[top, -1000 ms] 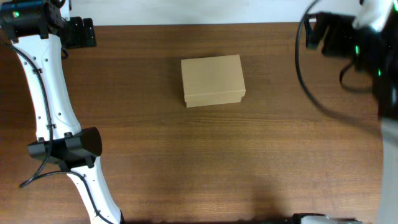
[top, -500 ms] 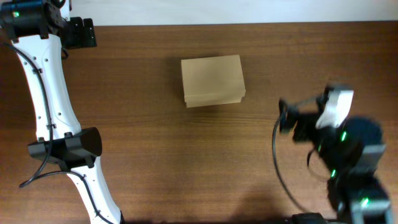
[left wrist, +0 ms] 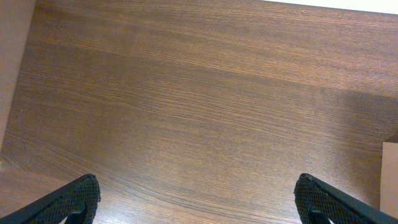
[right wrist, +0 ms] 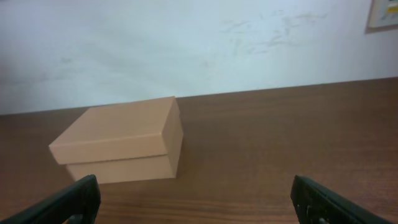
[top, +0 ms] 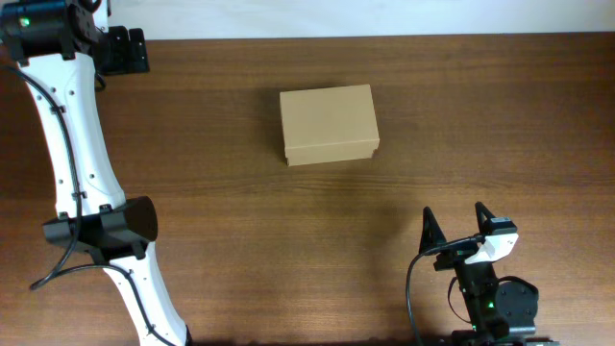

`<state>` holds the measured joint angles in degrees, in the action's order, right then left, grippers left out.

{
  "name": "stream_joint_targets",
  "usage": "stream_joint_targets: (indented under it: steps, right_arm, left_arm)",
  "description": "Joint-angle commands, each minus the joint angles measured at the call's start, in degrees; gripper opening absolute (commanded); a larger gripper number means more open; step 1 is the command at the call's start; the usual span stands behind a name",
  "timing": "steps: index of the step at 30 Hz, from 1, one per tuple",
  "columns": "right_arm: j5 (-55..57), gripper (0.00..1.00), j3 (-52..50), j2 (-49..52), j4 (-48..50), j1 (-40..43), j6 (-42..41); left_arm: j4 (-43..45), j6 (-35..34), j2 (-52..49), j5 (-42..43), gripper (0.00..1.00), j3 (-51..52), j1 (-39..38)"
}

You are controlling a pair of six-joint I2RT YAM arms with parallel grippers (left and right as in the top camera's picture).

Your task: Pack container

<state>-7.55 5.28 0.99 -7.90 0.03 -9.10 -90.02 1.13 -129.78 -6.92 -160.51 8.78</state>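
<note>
Box (top: 329, 125): plain brown cardboard, lid shut, lying flat on the table (top: 288, 250). Seen from overhead, it sits about mid-width and in the far half. Its long side runs left to right, turned very slightly. The lid's lower edge shows as a seam along the near side. Nothing touches the box and nothing lies on it.

Right wrist view: the box is left of centre, one corner turned toward the camera. The lid overhangs the base a little. A pale wall (right wrist: 186, 50) stands behind the table's far edge.

Right gripper (top: 454, 223): well above the near right part of the table, fingers pointing toward the far side. It is well apart from the box, nearer and to the right of it. Jaws wide. Both black fingers (right wrist: 78, 198) sit at the bottom corners of its own camera's picture, with bare wood between them and the box beyond. It holds nothing.

Left gripper (top: 125, 50): at the far left corner of the table, well apart from the box. The white left arm (top: 72, 144) runs along the table's left edge, with a black joint partway along it. Jaws wide. Its wrist view shows the two fingertips at the bottom corners and bare wood grain between them. It holds nothing. A thin brown strip at the right margin of that view is probably the box's edge; too little shows to be sure.
</note>
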Motion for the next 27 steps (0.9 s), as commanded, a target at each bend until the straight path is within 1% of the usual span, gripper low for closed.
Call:
stream_joint_targets:
  steps: [1,8,27]
  right_arm:
    - [0.72,0.99,-1.38,-0.85,0.66,1.16,-0.39]
    - [0.70,0.99,-3.04,-0.85,-0.33,3.41,-0.39]
    - [0.68,0.99,-3.04,-0.85,-0.26,3.43,-0.39]
  left_arm:
    - [-0.09,0.44,0.57,0.02,1.00,-0.35,0.28]
    - [-0.09,0.44,0.57,0.02,1.00,-0.35,0.28]
    - [-0.09,0.44,0.57,0.02,1.00,-0.35,0.28]
